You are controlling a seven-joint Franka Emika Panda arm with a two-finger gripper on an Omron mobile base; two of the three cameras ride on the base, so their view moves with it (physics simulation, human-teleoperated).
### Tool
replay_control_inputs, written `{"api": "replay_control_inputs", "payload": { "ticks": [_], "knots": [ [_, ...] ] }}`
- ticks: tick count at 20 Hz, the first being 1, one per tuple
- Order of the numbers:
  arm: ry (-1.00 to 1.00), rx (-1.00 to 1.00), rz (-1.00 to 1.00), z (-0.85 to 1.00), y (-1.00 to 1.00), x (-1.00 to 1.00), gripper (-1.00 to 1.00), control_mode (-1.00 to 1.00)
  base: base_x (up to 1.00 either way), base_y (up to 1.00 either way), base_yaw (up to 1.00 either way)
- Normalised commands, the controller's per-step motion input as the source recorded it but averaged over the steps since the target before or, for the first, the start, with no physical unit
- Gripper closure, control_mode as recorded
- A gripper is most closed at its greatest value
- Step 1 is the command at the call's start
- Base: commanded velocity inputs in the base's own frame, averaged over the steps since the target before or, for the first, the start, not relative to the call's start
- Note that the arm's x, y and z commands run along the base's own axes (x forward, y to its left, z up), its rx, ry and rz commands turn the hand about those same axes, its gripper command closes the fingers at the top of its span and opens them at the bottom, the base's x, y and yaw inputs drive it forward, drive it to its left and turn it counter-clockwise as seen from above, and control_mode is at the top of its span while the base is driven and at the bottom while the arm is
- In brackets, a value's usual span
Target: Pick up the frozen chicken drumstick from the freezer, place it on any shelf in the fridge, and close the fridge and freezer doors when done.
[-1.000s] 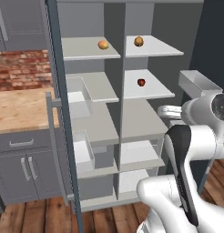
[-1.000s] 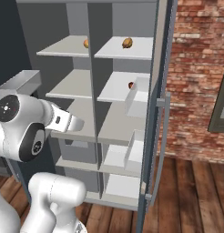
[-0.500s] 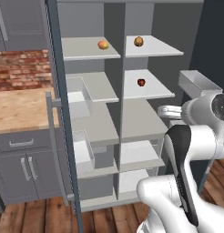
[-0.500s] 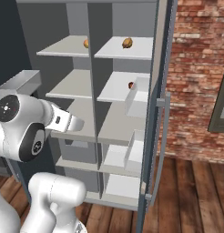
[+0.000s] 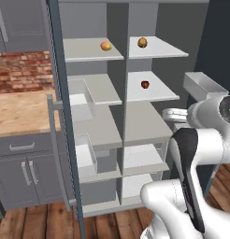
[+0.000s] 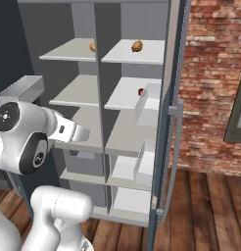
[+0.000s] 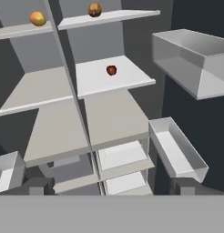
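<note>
Open unit, drumstick on a top shelf.

Drumstick (image 5: 142, 42) resting on the top right shelf (image 5: 159, 48) (lumpy, golden-brown); orange fruit (image 5: 105, 45) on the top left shelf, small red apple (image 5: 145, 84) one shelf below the drumstick. Both doors (image 5: 61, 116) swung wide, clear bins (image 7: 176, 148) on their inner faces. Fingers (image 7: 38, 186) set wide apart, holding nothing, pointed at the lower shelves, well below the drumstick. Wooden counter (image 5: 18, 112) at far left.
</note>
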Motion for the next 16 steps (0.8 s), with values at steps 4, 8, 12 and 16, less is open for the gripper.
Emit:
{"api": "replay_control_inputs", "payload": {
  "ticks": [4, 8, 12, 16],
  "knots": [
    [-0.06, -0.06, 0.03, 0.13, 0.62, -0.57, -1.00, -1.00, 0.00, 0.00, 0.00],
    [-0.02, -0.21, 0.03, 0.53, 1.00, -0.47, -1.00, -1.00, 0.00, 0.00, 0.00],
    [0.00, -0.28, 0.08, 0.62, 1.00, -0.23, -1.00, -1.00, 0.00, 0.00, 0.00],
    [0.00, -0.28, 0.10, 0.59, 1.00, -0.15, -1.00, -1.00, 0.00, 0.00, 0.00]
  ]
}}
